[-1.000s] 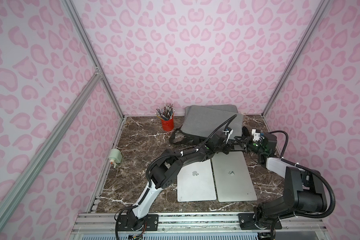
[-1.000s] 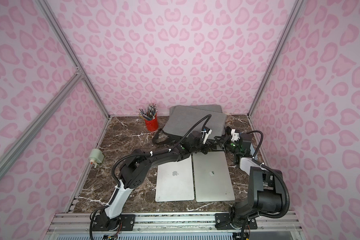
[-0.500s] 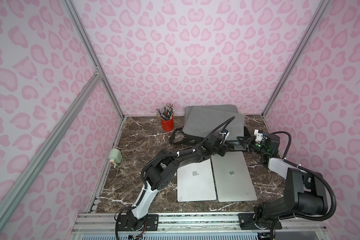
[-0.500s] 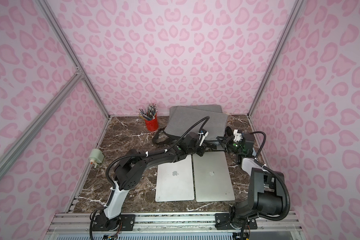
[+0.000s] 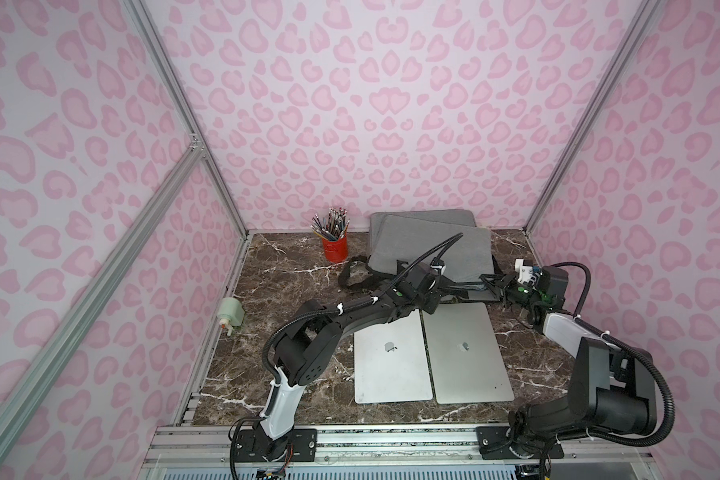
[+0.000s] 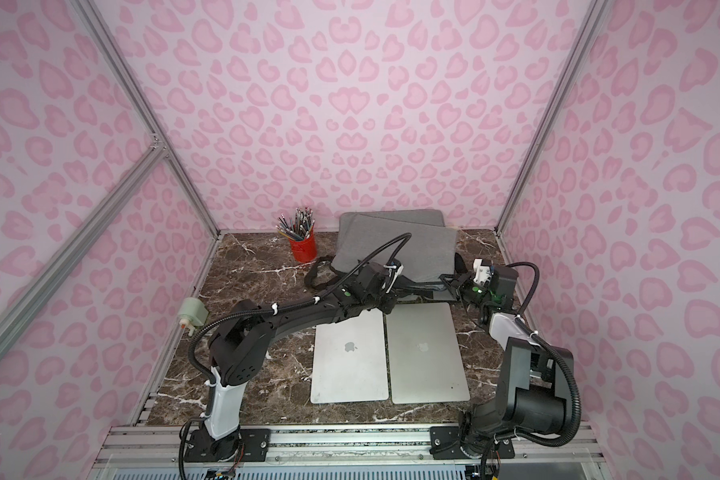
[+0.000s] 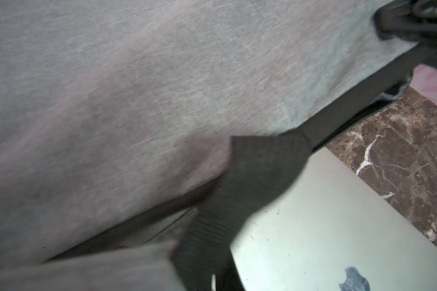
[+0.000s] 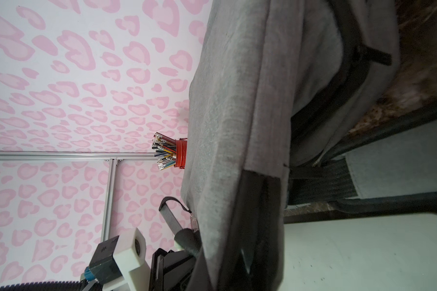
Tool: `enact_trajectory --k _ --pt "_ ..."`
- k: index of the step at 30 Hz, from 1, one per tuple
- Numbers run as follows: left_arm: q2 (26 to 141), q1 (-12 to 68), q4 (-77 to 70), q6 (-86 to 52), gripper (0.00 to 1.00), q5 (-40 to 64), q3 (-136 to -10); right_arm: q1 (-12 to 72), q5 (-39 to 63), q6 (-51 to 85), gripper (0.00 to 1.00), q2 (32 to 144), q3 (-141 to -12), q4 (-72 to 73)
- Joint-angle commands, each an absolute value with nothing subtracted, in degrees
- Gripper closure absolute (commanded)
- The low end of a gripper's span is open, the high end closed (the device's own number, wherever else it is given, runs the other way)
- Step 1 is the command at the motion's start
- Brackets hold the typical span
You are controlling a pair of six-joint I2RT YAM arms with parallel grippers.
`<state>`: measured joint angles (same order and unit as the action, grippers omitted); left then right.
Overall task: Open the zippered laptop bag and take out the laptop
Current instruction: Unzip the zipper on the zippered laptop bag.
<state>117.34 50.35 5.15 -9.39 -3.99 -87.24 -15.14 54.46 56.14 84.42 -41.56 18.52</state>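
Both hands are set apart at the near edge of the grey laptop bag (image 5: 429, 249), lying at the worktop's (image 5: 292, 286) back; left hand (image 5: 445, 286) and right hand (image 5: 489, 284) meet its black trim; exact grips are hidden.

Both top views looked down from high above the front rail w/ nearly the same framing, taking in the whole brown marble tabletop (image 5: 292, 291) (image 6: 267, 282), facing the back wall. Both shared the grey fabric laptop bag (image 5: 429, 245) (image 6: 400, 241), w/ the red cup of pencils (image 5: 335, 249) (image 6: 303, 249) just beside it. Left wrist cam sat v. close, blurred, pressed near the bag's grey cloth (image 7: 136, 100); a silver laptop lid (image 7: 326, 226) filled one corner. Right wrist cam, rolled sideways, looked across the bag (image 8: 232, 126) toward the same cup (image 8: 181, 153).
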Motion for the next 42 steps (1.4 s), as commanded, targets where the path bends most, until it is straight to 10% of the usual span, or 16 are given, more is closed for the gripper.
enact_trajectory --k 1,42 --pt "115.82 49.27 12.79 -8.38 0.98 -8.09 -86.1 -16.47 48.95 52.66 1.0 84.37 -42.87 19.27" --pt "118.37 31.26 24.48 0.66 0.87 -12.96 -95.26 -21.19 49.64 25.33 1.0 100.62 -68.16 -9.58"
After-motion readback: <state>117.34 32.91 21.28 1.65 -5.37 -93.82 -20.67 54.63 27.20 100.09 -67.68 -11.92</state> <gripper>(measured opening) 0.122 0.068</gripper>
